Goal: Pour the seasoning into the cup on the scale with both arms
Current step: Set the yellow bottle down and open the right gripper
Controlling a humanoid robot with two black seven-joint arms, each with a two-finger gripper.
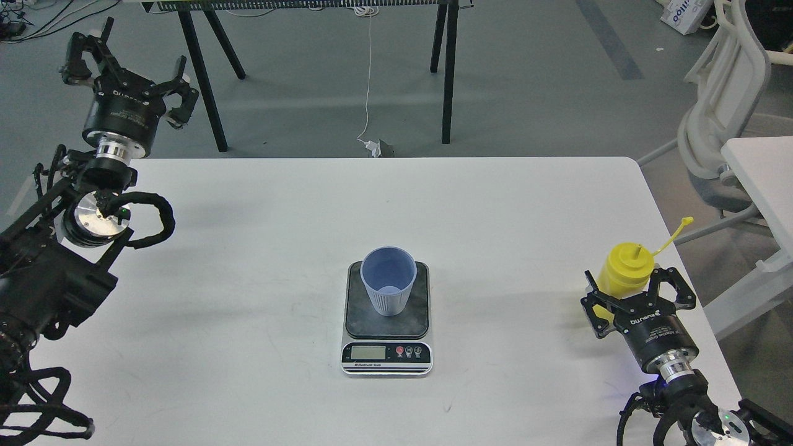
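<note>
Our surface (260, 297) carries the scale (387, 319), which lies well to the left of our right hand (638, 291) and forward and to the right of our left hand (127, 74). On the scale's dark plate stands the cup (388, 280), upright, mouth open, with nothing we can make out inside.

Our left hand hangs raised beyond the far left corner of the surface, fingers spread wide and gripping nothing. Our right hand sits low near the right edge, its fingers set around the upper body of the bottle (626, 267). They look open around it, though we cannot see the contact itself. The bottle stands upright just ahead of that hand's palm, nozzle up, and its cap strap (675, 232) sticks out up and to the right, so the nozzle appears uncapped.

We judge the step in hand to be the release of the bottle. The next move calls for drawing the right hand back and leaving the bottle standing on the surface.
</note>
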